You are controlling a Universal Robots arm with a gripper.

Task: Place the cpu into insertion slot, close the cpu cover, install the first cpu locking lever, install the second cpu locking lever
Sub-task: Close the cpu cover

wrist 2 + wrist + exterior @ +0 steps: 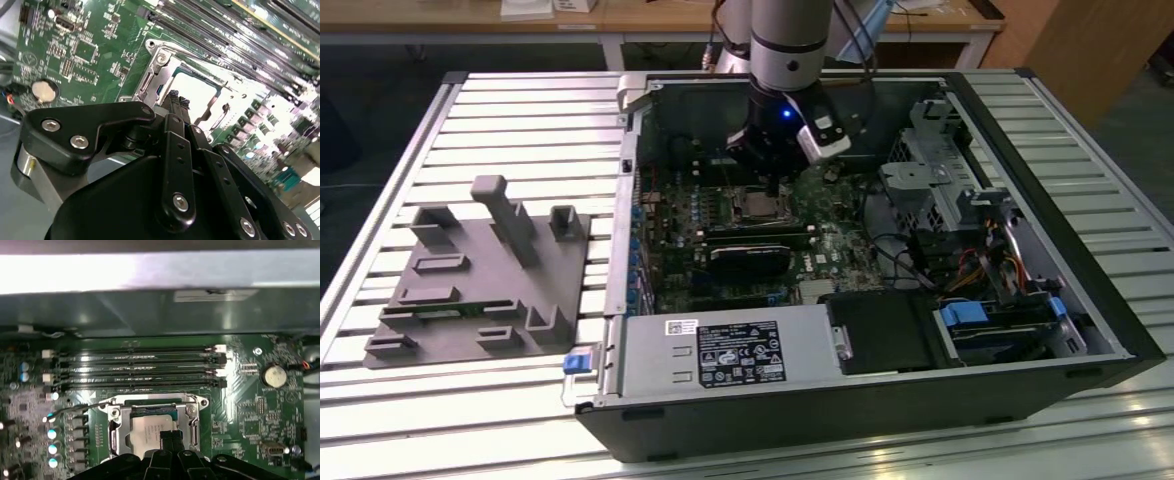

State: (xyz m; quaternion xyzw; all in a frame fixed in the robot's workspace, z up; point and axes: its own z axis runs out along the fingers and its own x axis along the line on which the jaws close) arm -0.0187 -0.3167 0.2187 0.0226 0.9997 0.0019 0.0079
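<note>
In the computer case (pixel 881 400), the gripper (pixel 170 436) hangs right over the insertion slot (pixel 115 440), fingers pinched together, holding nothing. The cpu cover (pixel 194 415) lies on the slot, framing the seated cpu (pixel 145 431). Likely best: press the frame, not the chip.

Just beyond the tool (pixel 176 100) in the second wrist view, glare whitens the cpu (pixel 200 92); the memory slots (pixel 250 42) past it wash out too; in the first wrist view the case wall (pixel 150 270) far ahead blazes white; the motherboard (pixel 240 405) around the tool lies dimmer.
</note>
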